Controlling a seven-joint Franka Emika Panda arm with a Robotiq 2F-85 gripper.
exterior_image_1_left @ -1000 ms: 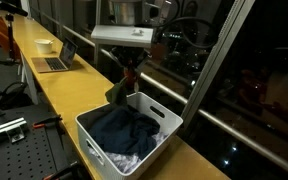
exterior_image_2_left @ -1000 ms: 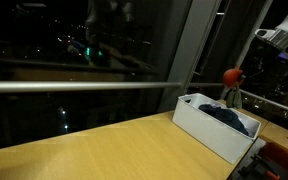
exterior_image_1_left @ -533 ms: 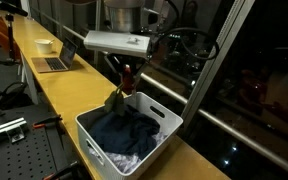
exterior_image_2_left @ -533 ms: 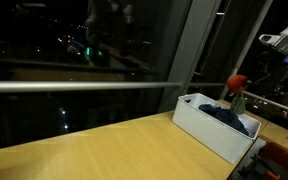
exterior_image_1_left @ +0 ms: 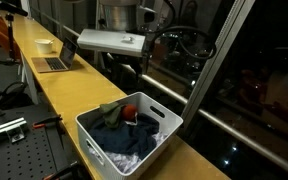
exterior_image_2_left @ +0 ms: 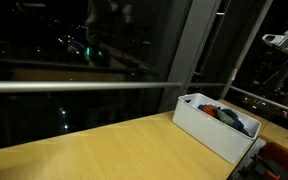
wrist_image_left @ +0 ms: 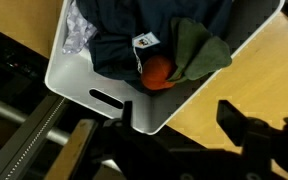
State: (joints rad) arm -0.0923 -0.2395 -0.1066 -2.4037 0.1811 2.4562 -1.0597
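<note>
Olive-and-orange stuffed toy vegetable on dark laundry in white slotted bin; end effector wide apart, empty.

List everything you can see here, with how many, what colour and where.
plastic basket: one, white, slotted handles, on the counter by the window
dark clothes: a pile, navy, filling the basket
green and orange stuffed toy vegetable: one, olive with an orange part, on top of the pile
tag: one, white, on the navy clothes beside the orange part
pale cloth: one, whitish, crumpled in a basket corner
laptop: one, grey, open, far end of the counter
bowl: one, white, beyond the laptop
counter: one, light wood, running along the window
window rail: one, metal, across the dark glass
gripper: one, black, above the basket, jaws apart, holding nothing
</note>
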